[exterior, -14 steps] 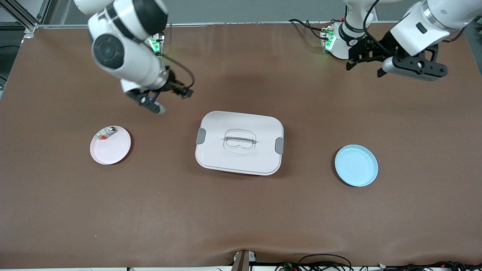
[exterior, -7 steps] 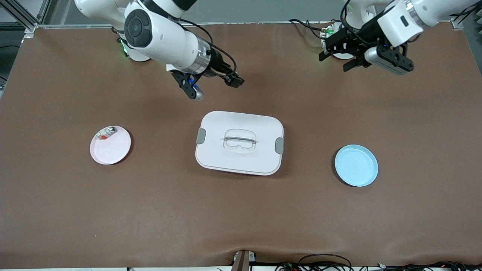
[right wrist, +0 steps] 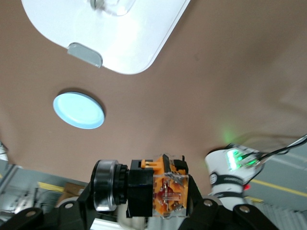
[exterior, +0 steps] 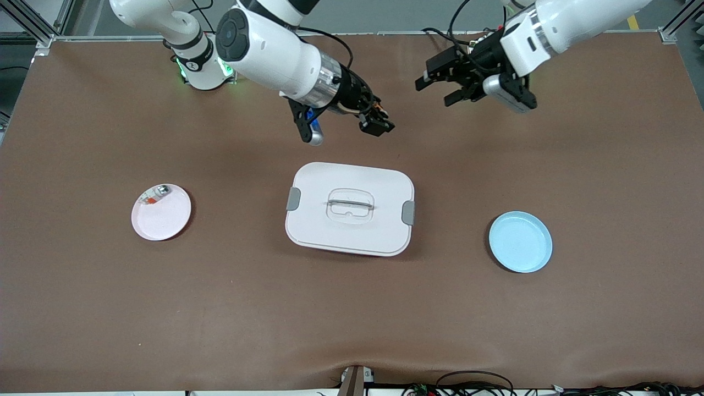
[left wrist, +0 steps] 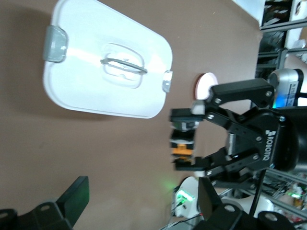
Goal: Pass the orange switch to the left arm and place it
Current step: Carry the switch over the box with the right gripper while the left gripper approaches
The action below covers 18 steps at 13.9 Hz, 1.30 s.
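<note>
1. The orange switch [right wrist: 156, 188] is up in the air, over bare table between the box [exterior: 350, 209] and the robots' bases.
2. The right gripper [exterior: 378, 123] is clamped on it.
3. The left gripper [exterior: 434, 82] hangs close by with its fingers spread wide, holding nothing.

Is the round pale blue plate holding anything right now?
No, the round pale blue plate lies bare on the brown table, while the small black-and-orange switch is up in the right gripper.
</note>
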Each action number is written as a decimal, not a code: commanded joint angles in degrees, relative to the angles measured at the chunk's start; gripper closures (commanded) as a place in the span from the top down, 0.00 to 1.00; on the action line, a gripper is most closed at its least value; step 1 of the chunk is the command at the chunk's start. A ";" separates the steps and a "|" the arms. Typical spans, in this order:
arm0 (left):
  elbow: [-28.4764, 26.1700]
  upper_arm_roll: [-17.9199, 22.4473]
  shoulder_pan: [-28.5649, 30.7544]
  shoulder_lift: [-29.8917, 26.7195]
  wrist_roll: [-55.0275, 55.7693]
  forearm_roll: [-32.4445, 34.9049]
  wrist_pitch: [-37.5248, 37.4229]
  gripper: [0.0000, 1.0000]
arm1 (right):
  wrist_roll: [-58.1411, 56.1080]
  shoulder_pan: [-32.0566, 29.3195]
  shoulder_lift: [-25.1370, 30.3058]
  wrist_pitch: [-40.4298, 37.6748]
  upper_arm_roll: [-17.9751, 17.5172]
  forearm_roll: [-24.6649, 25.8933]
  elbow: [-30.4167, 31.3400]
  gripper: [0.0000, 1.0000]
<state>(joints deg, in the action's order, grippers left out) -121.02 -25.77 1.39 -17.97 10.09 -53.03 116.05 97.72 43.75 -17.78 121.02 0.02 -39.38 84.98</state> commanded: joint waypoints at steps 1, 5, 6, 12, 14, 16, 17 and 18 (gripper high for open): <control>-3.16 -2.43 0.54 -1.45 -1.03 -4.96 4.26 1.00 | 3.79 1.77 -3.66 2.37 0.86 -1.40 -4.47 0.21; -5.36 -4.20 0.63 -1.37 -6.46 -8.75 7.43 0.85 | 3.88 2.48 -4.36 2.81 0.86 -1.31 -4.56 0.21; -6.41 -4.20 0.72 -1.37 -9.36 -9.97 7.44 0.84 | 3.88 2.57 -4.45 2.81 0.94 -1.31 -4.56 0.21; -7.30 -4.37 0.46 0.30 -12.11 -14.20 12.35 0.72 | 3.80 2.57 -4.81 2.90 0.94 -1.22 -4.73 0.21; -7.21 -4.38 0.36 1.53 -13.68 -14.29 14.19 0.68 | 3.80 2.57 -4.89 2.81 0.94 -1.22 -4.82 0.21; -7.21 -5.25 0.28 3.02 -15.27 -15.51 16.48 0.68 | 3.80 2.57 -4.98 2.81 0.94 -1.22 -4.82 0.21; -7.04 -6.21 0.36 3.55 -15.36 -16.83 17.62 0.65 | 3.80 2.57 -4.98 2.81 0.94 -1.13 -4.82 0.21; -6.95 -7.09 0.36 3.90 -15.36 -17.97 19.02 0.65 | 3.80 2.57 -5.07 2.81 0.94 -1.13 -4.82 0.21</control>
<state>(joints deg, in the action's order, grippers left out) -128.17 -30.80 1.57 -14.91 -3.87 -68.12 132.17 100.68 45.52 -21.65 124.07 0.17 -39.40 82.16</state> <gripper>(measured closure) 0.352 0.273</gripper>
